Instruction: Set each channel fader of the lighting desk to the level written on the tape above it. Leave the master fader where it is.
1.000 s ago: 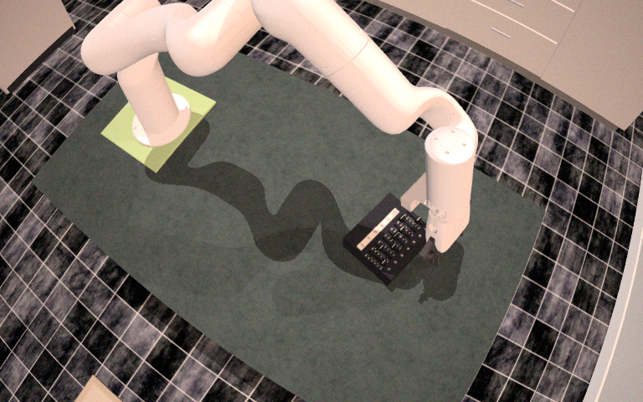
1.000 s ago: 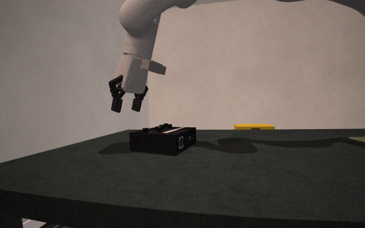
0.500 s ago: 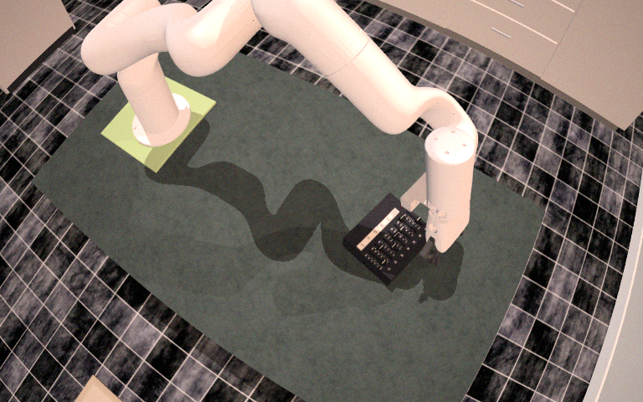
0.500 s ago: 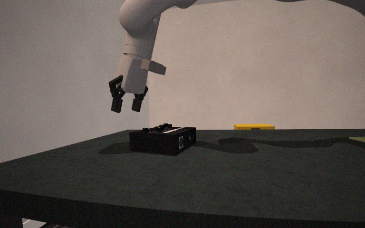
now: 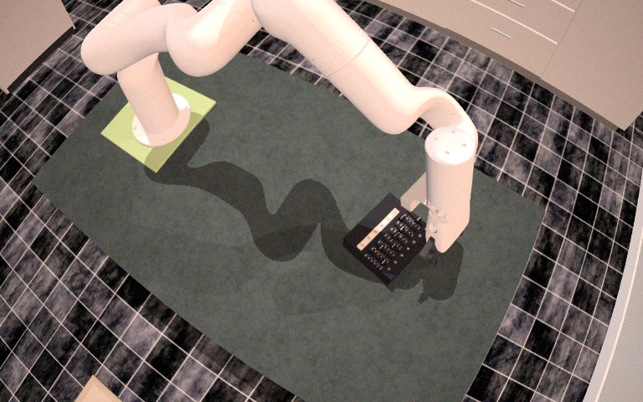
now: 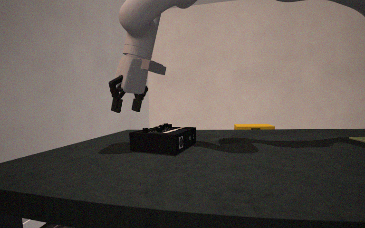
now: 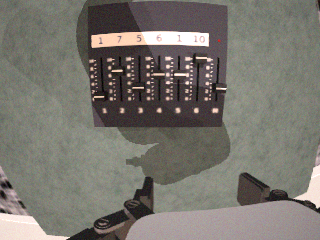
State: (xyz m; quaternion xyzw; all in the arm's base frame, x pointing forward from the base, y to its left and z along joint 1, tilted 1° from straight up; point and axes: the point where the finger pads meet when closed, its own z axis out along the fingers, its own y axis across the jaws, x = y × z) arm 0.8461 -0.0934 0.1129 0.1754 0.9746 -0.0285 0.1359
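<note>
The desk (image 7: 159, 60) sits on the green table (image 5: 237, 293), near its far end from the arm's base plate (image 5: 118, 137). Its tape (image 7: 150, 40) reads 1, 7, 5, 6, 1, 10. The gripper (image 6: 126, 104) hangs above it, fingers wide apart and holding nothing.

The black lighting desk (image 7: 159, 63) lies flat on the table toward four o'clock in the top view. Its tape (image 7: 150, 40) reads 1, 7, 5, 6, 1, 10 above the staggered faders (image 7: 158, 75).
</note>
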